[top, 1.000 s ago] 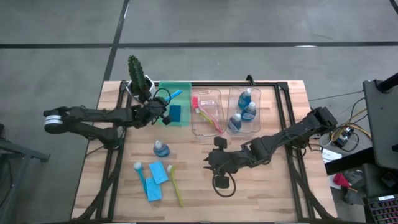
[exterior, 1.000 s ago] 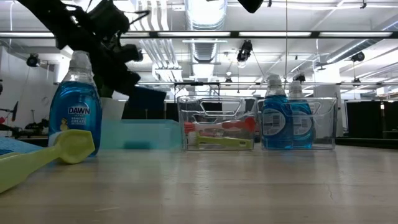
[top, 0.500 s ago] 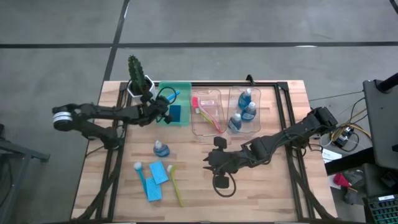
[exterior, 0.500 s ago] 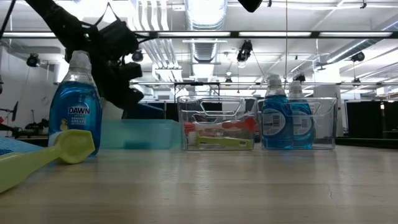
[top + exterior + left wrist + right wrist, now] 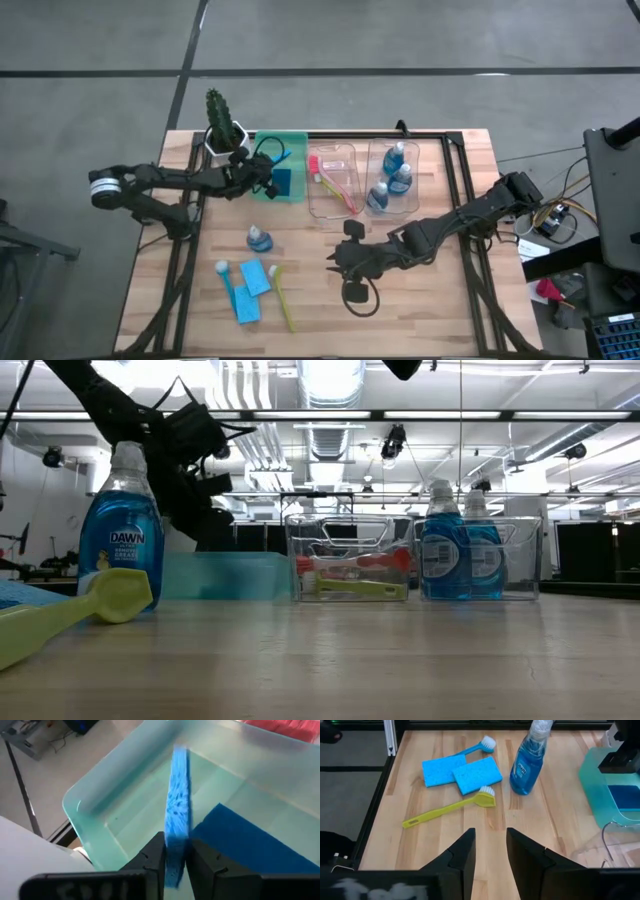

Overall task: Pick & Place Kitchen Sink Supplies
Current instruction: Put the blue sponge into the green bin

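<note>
My left gripper [image 5: 263,172] [image 5: 175,852] reaches from the table's left into the green bin [image 5: 297,138] and is shut on a light blue sponge [image 5: 178,805]. A darker blue sponge [image 5: 250,851] lies flat on the bin's floor beside it. My right gripper [image 5: 338,262] [image 5: 490,840] hangs open over the middle of the table and touches nothing. On the near left of the table lie two blue sponges [image 5: 250,290], a blue brush [image 5: 226,276] and a yellow-green brush [image 5: 285,298]. A blue-liquid bottle [image 5: 260,238] stands upright there. My left gripper pinches the light blue sponge by its near end [image 5: 176,839] between the two fingers [image 5: 152,857], which press on its two broad faces. The fingers come from the table's left, slanting down. The sponge stands on edge and sticks out ahead of them over the bin's inside; whether it touches the floor, I cannot tell.
A cactus in a white pot [image 5: 222,122] stands just left of the green bin, close to my left arm. Two clear bins at the far edge hold a pink and a yellow brush [image 5: 335,182] and several blue bottles [image 5: 392,178]. A black cable hangs in a loop from my right gripper.
My left gripper has moved down toward the green bin and a little toward the far edge, keeping its hold on the light blue sponge. My right arm has kept still.
</note>
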